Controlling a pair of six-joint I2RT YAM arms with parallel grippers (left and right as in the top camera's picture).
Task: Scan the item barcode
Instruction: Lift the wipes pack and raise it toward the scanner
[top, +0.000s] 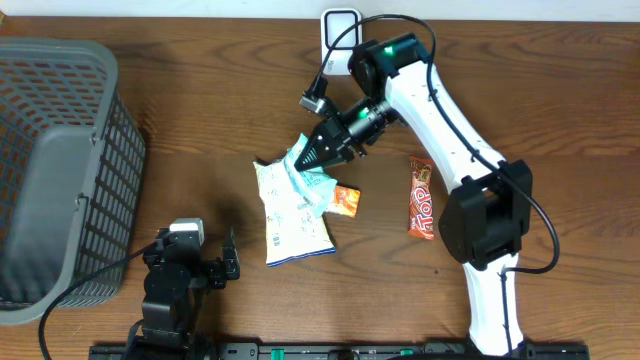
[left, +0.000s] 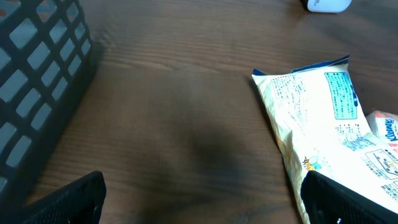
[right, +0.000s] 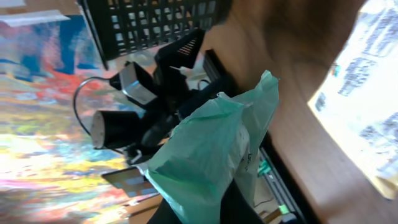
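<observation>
pinched by one end in the right claw (top: 310, 158), the green packet (right: 199, 149) could slip or swing its barcode off the scanner (top: 340, 27)

Overhead straight down, left wrist low, close, both showing pale bag (top: 295, 215)

Off-task clutter on your wooden table (top: 200, 110): one basket, one big bag, two small packets.
Look to the far left of the overhead view and you've got the grey mesh basket (top: 112, 185), standing well apart from everything else. At centre, the pale yellow snack bag (top: 297, 228) lies flat, printed back up, blue trim along its edges. Tucked just beside its right edge you'll spot a small orange packet (top: 346, 201). Further right, on its own, there's the red-and-orange candy bar (top: 421, 197) marked "Top", lying lengthwise up the frame.
</observation>
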